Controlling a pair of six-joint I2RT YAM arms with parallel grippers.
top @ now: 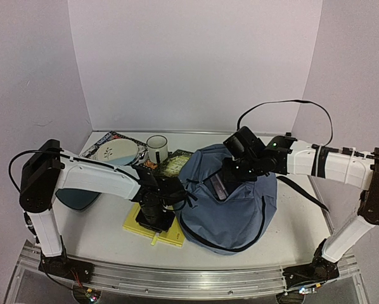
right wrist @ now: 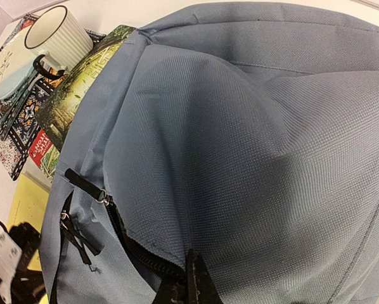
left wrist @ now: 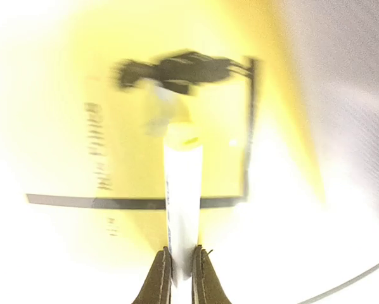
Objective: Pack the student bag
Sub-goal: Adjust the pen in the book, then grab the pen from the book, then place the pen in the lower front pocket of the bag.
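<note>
Two arms reach over the desk [top: 94,244] in the top view. My left pincer [top: 156,218] points down onto a yellow book [top: 169,235]. The student bag [top: 240,209] lies just to that pincer's right, slumped against the book's edge. My right pincer [top: 222,185] rests on the bag's upper left side. Well beyond the left pincer stand a white mug [top: 156,149] and a plate [top: 116,152].

The left wrist view is badly blurred. The left pincer [left wrist: 181,278] has its fingers closed tight around a white marker with a yellow cap [left wrist: 182,190]. The marker runs straight ahead of the tips, over the yellow book [left wrist: 101,114]. I cannot tell what the grey blur off to the right is.

In the right wrist view, the student bag [right wrist: 253,139] fills nearly everything ahead of the right pincer [right wrist: 191,278]. Its fingers look pressed together on the fabric, right beside the dark zipper [right wrist: 123,234]. Far ahead and to the left I see the white mug [right wrist: 56,35], the plate [right wrist: 6,63] beside it, and a green-covered book [right wrist: 82,82] touching the bag's edge.
</note>
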